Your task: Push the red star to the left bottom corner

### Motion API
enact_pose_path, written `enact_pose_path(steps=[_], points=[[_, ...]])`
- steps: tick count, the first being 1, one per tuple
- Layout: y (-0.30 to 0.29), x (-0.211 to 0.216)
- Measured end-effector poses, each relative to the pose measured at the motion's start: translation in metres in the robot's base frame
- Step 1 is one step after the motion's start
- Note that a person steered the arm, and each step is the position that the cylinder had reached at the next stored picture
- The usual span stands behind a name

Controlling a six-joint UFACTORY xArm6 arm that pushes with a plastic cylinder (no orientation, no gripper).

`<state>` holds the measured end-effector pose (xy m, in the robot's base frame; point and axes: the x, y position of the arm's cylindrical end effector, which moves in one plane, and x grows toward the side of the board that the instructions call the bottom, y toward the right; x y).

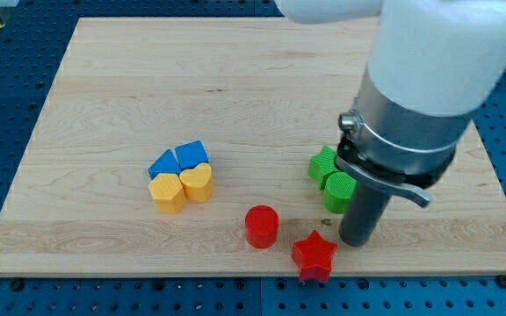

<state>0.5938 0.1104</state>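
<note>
My tip (358,242) bare dark rod, clamps nothing, rests on pale wood-grain board (104,88), just right of red star (314,255) at bottom edge; glossy red cylinder (261,226) left of star

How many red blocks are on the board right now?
2. The red cylinder sits near the view's bottom, centre. The red star lies to its right at the bottom edge, just left of my tip. The arm may hide others behind it.
</note>
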Motion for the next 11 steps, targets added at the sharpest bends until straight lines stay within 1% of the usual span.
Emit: enact_pose_path(steps=[1,3,5,6,9,11], points=[[0.007,0.022],[-0.002,0.025],[-0.047,0.025],[-0.082,0.025],[-0.234,0.025],[-0.276,0.025]])
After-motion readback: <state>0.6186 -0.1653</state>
